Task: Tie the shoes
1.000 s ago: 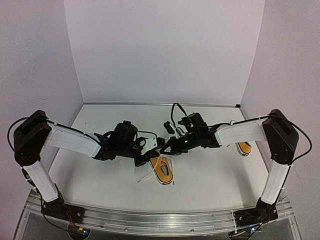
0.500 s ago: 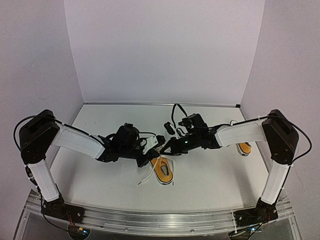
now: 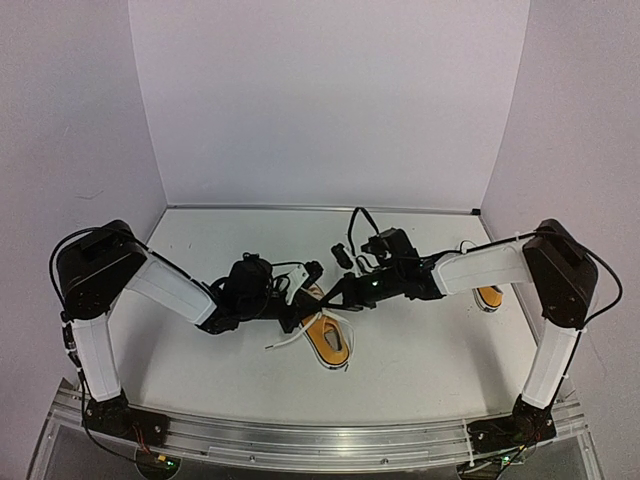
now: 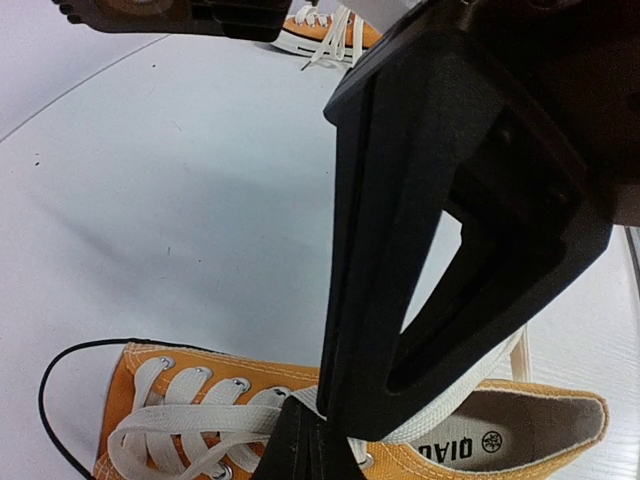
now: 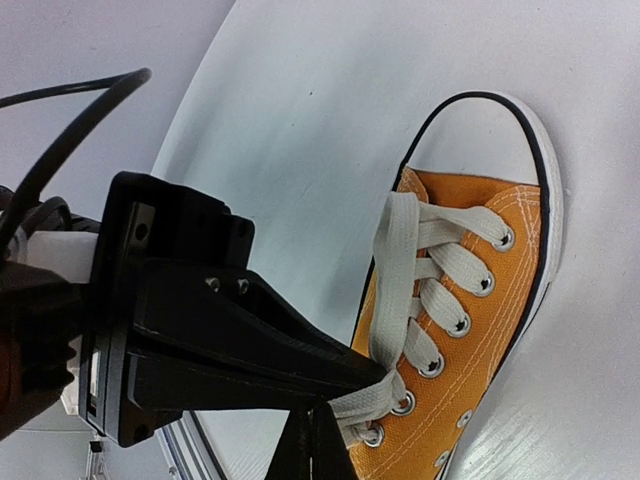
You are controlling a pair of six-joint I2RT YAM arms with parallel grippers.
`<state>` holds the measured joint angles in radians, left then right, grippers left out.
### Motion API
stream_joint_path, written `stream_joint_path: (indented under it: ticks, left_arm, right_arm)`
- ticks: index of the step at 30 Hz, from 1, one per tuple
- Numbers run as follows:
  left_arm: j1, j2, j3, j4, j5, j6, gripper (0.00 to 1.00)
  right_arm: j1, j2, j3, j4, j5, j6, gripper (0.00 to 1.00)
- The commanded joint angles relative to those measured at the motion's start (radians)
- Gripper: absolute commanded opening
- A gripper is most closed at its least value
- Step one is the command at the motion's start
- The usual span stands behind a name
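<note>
Step in hand: gathering the lace ends of the middle sneaker. I see no knot or bow on it, so I judge the tying to be at an early stage.
Left end effector: fingers fully closed, pinching a flat white lace just above the sneaker's opening.
Right end effector: also fully closed, nipping the lace strand that comes out at the top eyelets.
Middle sneaker: lies on its sole near the centre of the bench, directly under the two meeting fingertips. It has an orange upper and a white toe cap, and it is laced through every eyelet.
Loose strand: trails on the bench to the left of the sneaker.
Second sneaker: sits well apart at the right side, partly hidden behind the right arm. How its laces lie is too small to tell.
Next move calls for: crossing the two held ends and passing one under the other. The pull should be even, since so light a shoe would probably drag or tip.
Surface: plain white, smooth and matte, with an aluminium rail along the near edge.
Room: pale backdrop panels enclose the back and both sides.
</note>
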<state>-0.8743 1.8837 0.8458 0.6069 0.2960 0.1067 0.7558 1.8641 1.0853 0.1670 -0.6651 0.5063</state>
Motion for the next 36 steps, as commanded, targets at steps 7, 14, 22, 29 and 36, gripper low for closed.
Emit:
stream_joint_path:
  ticks: [7, 14, 22, 29, 36]
  left_arm:
    - [0.033, 0.075, -0.074, 0.345, 0.145, -0.194, 0.00]
    - [0.049, 0.060, -0.100, 0.344, 0.153, -0.186, 0.00]
    - [0.052, 0.060, -0.102, 0.342, 0.158, -0.179, 0.00]
    - [0.052, 0.071, -0.093, 0.346, 0.168, -0.179, 0.00]
    - [0.054, 0.087, -0.077, 0.346, 0.178, -0.185, 0.00]
  right_arm:
    - [0.012, -0.026, -0.037, 0.095, -0.107, 0.019, 0.15]
    - [-0.044, -0.159, -0.070, 0.085, -0.100, 0.012, 0.31]
    - [-0.082, -0.113, -0.067, 0.036, -0.023, 0.008, 0.30]
    - [-0.078, -0.030, -0.062, 0.057, -0.053, 0.015, 0.23]
    - [-0.062, 0.000, -0.052, 0.063, -0.076, 0.001, 0.19]
